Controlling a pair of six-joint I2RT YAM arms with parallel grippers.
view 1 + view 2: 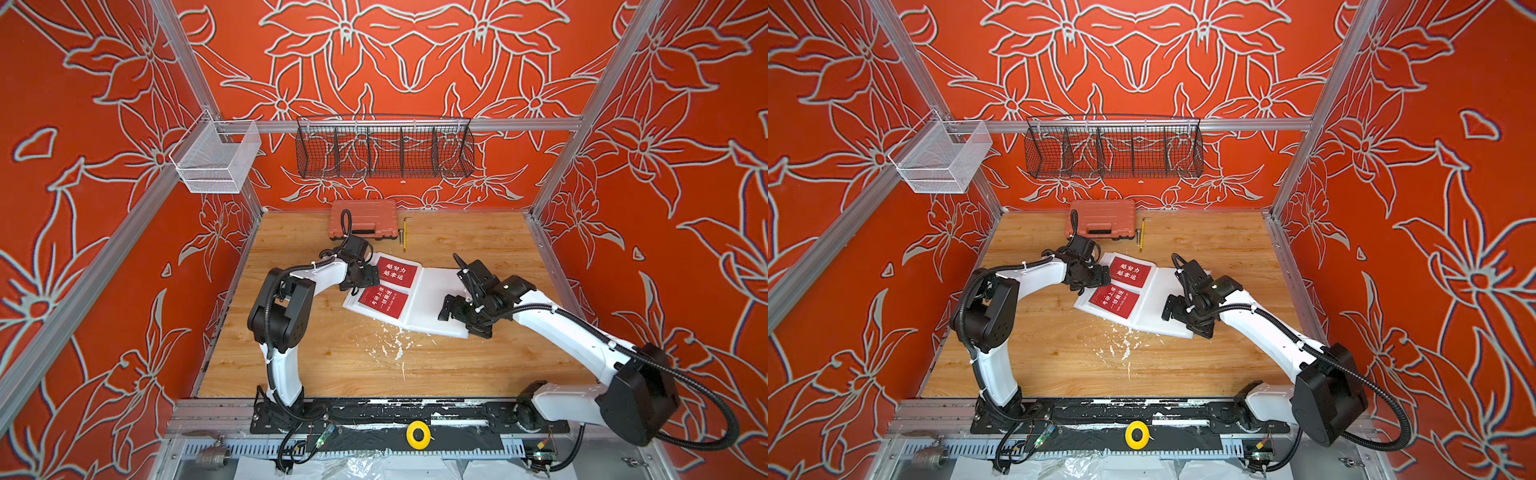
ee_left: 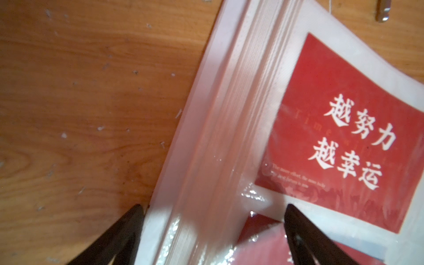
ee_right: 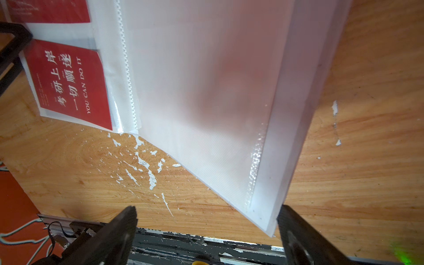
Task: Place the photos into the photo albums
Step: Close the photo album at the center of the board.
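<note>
I see the album (image 1: 432,291) open mid-tabletop (image 1: 332,361), two red photos (image 1: 397,272) sleeved in its left page; left fingers (image 2: 124,229) apart astride its left edge; right fingers (image 3: 114,231) apart at its near right corner.

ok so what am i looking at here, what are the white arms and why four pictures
Two robot arms, the left arm and the right arm, stand at the front of a wooden table. Two pictures look down from overhead; the other two come from a camera on each wrist. An open white photo album lies on the table, two red cards in its page nearer the left arm. An orange case sits behind. Both arms' jaws are open, holding nothing.
</note>
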